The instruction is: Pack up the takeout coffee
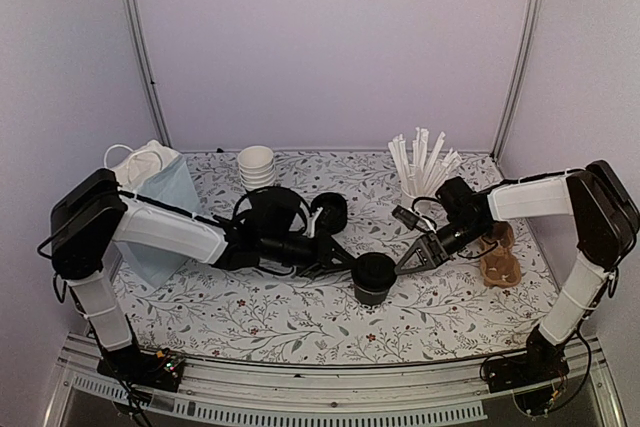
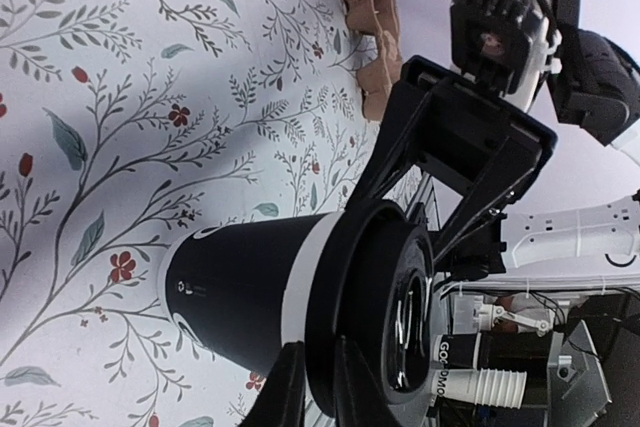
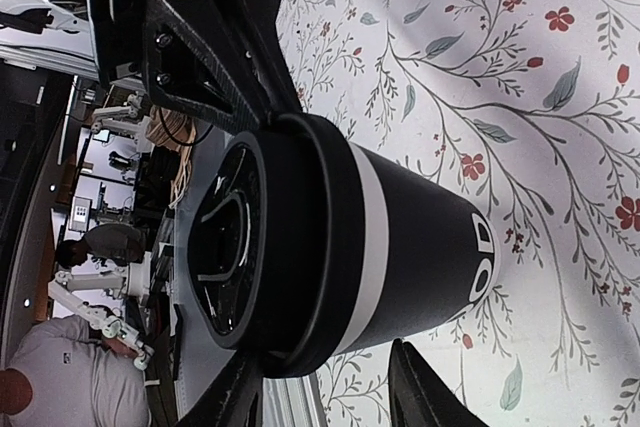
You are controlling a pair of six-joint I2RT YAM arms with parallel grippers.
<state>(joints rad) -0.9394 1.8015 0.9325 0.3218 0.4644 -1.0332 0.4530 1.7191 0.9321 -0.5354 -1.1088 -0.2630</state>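
Black cup (image 2: 240, 287) between outstretched arms (image 1: 170, 232) (image 1: 530, 197); left end effector (image 2: 318, 392) maybe pinching lid (image 2: 380, 307), right end effector (image 1: 402, 267) spread.

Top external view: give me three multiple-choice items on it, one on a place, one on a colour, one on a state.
1. The takeout coffee stands: A. in the back left corner; B. between the left hand and right hand; C. in the near right corner.
2. Its lid is: A. white; B. brown; C. black.
3. The takeout coffee is: A. upright, lidded; B. tipped over; C. uncovered.
Key: B, one hand flanks each side; C, the round top shows black; A, it stands with the lid on.
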